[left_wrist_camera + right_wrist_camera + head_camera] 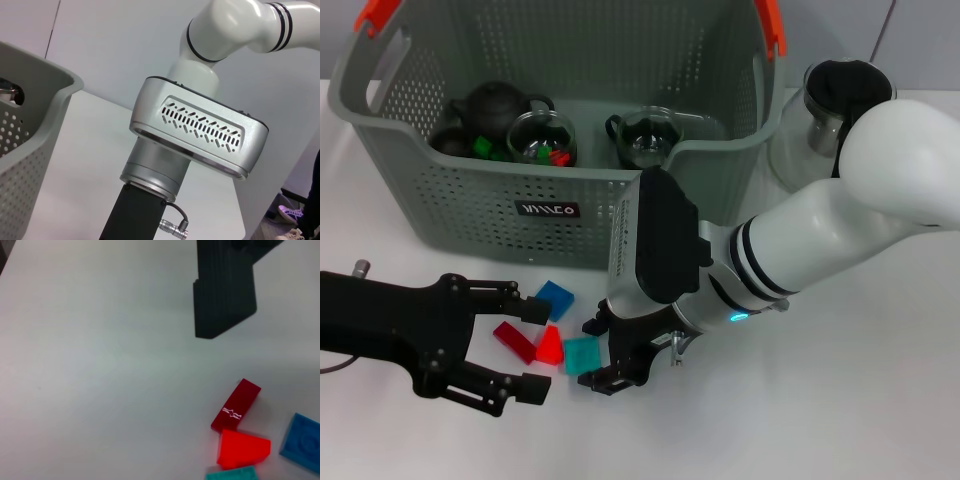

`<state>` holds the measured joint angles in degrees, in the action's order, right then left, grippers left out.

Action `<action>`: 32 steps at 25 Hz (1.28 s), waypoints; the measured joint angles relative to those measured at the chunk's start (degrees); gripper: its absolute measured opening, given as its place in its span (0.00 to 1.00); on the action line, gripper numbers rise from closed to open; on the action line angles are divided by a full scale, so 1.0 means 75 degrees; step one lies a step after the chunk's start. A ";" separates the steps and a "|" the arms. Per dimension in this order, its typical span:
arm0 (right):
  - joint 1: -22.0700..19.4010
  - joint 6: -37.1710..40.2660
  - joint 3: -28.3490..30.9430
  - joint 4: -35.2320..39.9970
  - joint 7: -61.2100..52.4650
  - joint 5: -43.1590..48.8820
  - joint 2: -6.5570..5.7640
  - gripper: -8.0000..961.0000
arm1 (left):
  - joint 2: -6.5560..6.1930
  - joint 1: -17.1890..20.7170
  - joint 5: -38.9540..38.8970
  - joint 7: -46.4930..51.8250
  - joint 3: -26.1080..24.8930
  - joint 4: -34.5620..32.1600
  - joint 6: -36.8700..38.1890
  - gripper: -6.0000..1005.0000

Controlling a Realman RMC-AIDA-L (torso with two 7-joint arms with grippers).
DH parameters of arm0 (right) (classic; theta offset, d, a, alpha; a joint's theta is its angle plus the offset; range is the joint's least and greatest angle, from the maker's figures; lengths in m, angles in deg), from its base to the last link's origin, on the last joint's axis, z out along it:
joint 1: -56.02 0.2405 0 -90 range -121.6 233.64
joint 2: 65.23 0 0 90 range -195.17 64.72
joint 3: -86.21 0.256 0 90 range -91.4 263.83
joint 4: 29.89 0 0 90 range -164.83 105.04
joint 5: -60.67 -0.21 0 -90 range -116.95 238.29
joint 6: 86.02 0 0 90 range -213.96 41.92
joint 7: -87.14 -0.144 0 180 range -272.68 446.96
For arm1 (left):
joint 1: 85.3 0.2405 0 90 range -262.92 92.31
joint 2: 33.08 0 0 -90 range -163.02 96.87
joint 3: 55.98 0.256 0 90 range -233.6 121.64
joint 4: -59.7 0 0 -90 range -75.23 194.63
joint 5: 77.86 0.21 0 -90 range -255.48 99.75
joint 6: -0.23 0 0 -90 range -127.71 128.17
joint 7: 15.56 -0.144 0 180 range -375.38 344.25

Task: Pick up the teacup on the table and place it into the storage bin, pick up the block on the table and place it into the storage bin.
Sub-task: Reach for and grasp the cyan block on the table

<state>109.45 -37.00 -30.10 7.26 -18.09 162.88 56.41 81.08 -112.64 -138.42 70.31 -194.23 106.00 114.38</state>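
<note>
Several blocks lie on the white table in front of the storage bin [470,215]: a blue one [556,299], a dark red one [512,342], a bright red wedge [551,346] and a teal one [581,354]. My left gripper [540,350] is open well above the table, its fingers either side of the two red blocks. From the right, my right gripper [601,356] stands open at the teal block's edge. The right wrist view shows the dark red block [236,405], the wedge [243,448] and the blue block [301,442]. Two glass teacups [542,140] [648,137] sit inside the bin.
A dark teapot [492,108] sits in the bin's back left. A glass jug with a black lid [820,120] stands on the table right of the bin. The left wrist view shows the bin's corner [30,125] and my right arm's wrist [200,130].
</note>
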 joint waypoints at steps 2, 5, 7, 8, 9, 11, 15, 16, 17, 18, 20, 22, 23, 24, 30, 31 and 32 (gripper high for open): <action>0.0000 -0.0017 -0.0017 0.0000 0.0001 0.0000 0.0001 0.67 | 0.0002 -0.0002 0.0000 0.0000 0.0000 -0.0016 -0.0013 0.91; 0.0000 -0.0050 -0.0034 -0.0013 0.0003 0.0000 0.0003 0.66 | -0.0001 -0.0020 0.0000 -0.0003 0.0001 -0.0080 -0.0023 0.91; 0.0000 -0.0087 -0.0040 -0.0045 0.0003 0.0000 0.0010 0.64 | -0.0005 -0.0026 0.0000 -0.0009 0.0000 -0.0109 -0.0029 0.91; 0.0000 -0.0105 -0.0043 -0.0061 0.0003 0.0001 0.0013 0.64 | -0.0006 -0.0026 0.0001 -0.0011 0.0000 -0.0111 -0.0031 0.91; 0.0000 -0.0116 -0.0046 -0.0071 0.0003 0.0001 0.0016 0.63 | -0.0006 -0.0026 0.0001 -0.0014 0.0000 -0.0111 -0.0032 0.91; 0.0000 -0.0123 -0.0051 -0.0077 0.0005 0.0000 0.0016 0.62 | -0.0009 -0.0027 0.0002 -0.0017 0.0000 -0.0113 -0.0033 0.91; 0.0000 -0.0130 -0.0055 -0.0052 -0.0031 0.0003 0.0012 0.56 | -0.0015 -0.0024 0.0007 -0.0018 0.0000 -0.0116 -0.0033 0.91; 0.0000 -0.0133 -0.0053 -0.0037 -0.0049 0.0001 0.0006 0.52 | -0.0018 -0.0024 0.0007 -0.0017 0.0001 -0.0116 -0.0033 0.91; 0.0000 -0.0133 -0.0049 -0.0032 -0.0061 0.0001 0.0001 0.48 | -0.0020 -0.0023 0.0008 -0.0014 0.0000 -0.0116 -0.0033 0.91; 0.0000 -0.0133 -0.0041 -0.0027 -0.0066 0.0000 -0.0006 0.48 | -0.0023 -0.0024 0.0009 -0.0012 0.0000 -0.0116 -0.0033 0.91; 0.0001 -0.0120 -0.0025 -0.0017 -0.0074 -0.0004 -0.0018 0.47 | -0.0031 -0.0028 0.0011 -0.0006 0.0000 -0.0116 -0.0029 0.91; 0.0006 -0.0075 -0.0017 -0.0012 -0.0076 -0.0006 -0.0036 0.46 | -0.0034 -0.0035 0.0011 -0.0003 0.0001 -0.0116 -0.0011 0.91; 0.0007 -0.0039 -0.0006 0.0006 -0.0076 -0.0008 -0.0049 0.46 | -0.0034 -0.0040 0.0012 -0.0003 0.0000 -0.0116 -0.0001 0.91; 0.0006 0.0011 0.0018 0.0040 -0.0078 -0.0013 -0.0067 0.46 | -0.0034 -0.0042 0.0012 -0.0002 0.0000 -0.0116 0.0005 0.91; -0.0197 0.0402 0.0393 0.0360 -0.0096 0.0010 -0.0163 0.46 | -0.0048 -0.0047 0.0012 0.0011 0.0000 -0.0115 0.0024 0.91; -0.0242 0.0467 0.0479 0.0415 -0.0096 0.0027 -0.0174 0.46 | -0.0049 -0.0047 0.0012 0.0012 0.0000 -0.0115 0.0025 0.91; -0.0306 0.0593 0.0617 0.0489 -0.0093 0.0060 -0.0187 0.46 | -0.0054 -0.0047 0.0012 0.0012 0.0000 -0.0115 0.0028 0.91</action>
<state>107.16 -32.55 -25.48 10.92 -18.79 163.33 55.00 80.67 -112.99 -138.33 70.39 -194.23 105.14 114.59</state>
